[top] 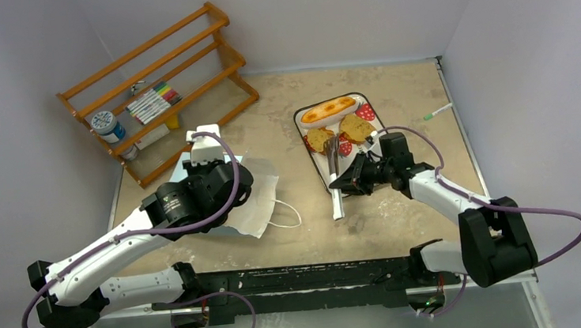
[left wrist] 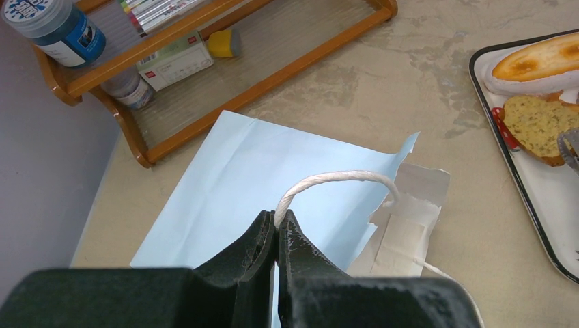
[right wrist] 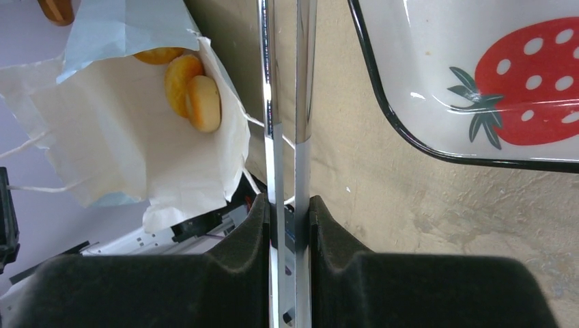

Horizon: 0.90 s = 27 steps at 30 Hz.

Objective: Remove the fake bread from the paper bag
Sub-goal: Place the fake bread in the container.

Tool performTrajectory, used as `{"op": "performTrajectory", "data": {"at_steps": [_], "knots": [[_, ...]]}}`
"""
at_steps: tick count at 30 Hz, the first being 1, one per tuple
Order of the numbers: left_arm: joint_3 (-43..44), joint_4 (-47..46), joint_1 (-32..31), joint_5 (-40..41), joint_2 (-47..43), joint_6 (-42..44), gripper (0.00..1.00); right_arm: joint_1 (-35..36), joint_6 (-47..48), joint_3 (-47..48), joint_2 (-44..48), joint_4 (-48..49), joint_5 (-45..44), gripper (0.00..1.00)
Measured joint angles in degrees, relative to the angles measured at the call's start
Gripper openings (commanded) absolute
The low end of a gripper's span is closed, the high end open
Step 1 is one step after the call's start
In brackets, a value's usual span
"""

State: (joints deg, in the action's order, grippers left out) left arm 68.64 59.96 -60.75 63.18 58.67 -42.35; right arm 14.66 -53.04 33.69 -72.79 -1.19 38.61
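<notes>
Paper bag (left wrist: 232,171) cord (left wrist: 334,177) pinched in left end effector (left wrist: 276,222).

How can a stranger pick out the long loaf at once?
Look right of centre in the overhead view for the white strawberry-print tray. At its far end lies the long loaf. It alone is long and glossy golden orange; the toast slices beside it are short, brown and speckled.

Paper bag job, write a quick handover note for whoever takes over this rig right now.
Left pincer: shut on the cord handle of the paper bag.
Right pincer: shut on the metal tongs.
Done: loaf and two toast slices lie on the strawberry tray.
To do: at least two orange-tan pieces show inside the bag's mouth; the bag lies left of the tray.
</notes>
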Motion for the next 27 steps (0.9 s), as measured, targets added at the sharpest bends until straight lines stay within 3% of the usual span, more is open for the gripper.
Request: {"op": "performTrajectory", "data": {"at_steps": [3, 6, 18, 27], "knots": [[0.00, -0.44, 0.00, -0.13, 0.26, 0.00, 0.00, -0.63, -0.11, -0.74, -0.02, 0.83, 0.31, 0.36], [0.00, -0.59, 0.00, -0.22, 0.39, -0.02, 0.00, -1.36, -0.09, -1.33, -0.02, 1.51, 0.76, 0.39], [0.02, -0.61, 0.00, -0.20, 0.55, -0.04, 0.00, -4.44, 1.27, -3.28, 0.63, 0.85, 2.01, 0.41], [0.00, -0.63, 0.00, -0.20, 1.20, -0.04, 0.00, -5.25, 1.81, -5.11, 8.61, -4.04, 2.67, 0.41]]}}
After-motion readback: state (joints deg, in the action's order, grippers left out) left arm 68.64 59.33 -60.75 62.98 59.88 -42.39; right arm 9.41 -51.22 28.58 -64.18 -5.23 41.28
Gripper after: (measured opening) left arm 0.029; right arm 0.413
